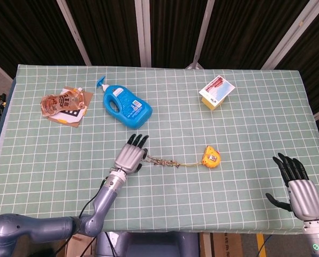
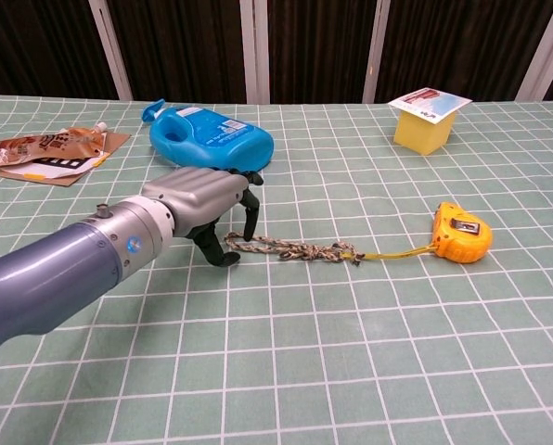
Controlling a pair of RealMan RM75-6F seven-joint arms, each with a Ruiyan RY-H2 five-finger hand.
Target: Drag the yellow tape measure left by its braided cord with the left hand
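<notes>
The yellow tape measure (image 1: 210, 157) (image 2: 461, 233) lies right of the table's middle. A thin yellow strap joins it to a braided cord (image 1: 166, 162) (image 2: 300, 248) that runs left across the cloth. My left hand (image 1: 130, 157) (image 2: 205, 199) is down at the cord's left end, palm down, fingers half open and pointing forward. In the chest view the thumb tip is at the cord's end loop; no grip shows. My right hand (image 1: 297, 184) hangs open above the table's near right corner, seen only in the head view.
A blue pump bottle (image 1: 123, 105) (image 2: 212, 141) lies on its side behind my left hand. A crumpled brown packet on card (image 1: 64, 104) (image 2: 46, 153) sits at the far left. A yellow box (image 1: 215, 92) (image 2: 426, 120) stands at the back right.
</notes>
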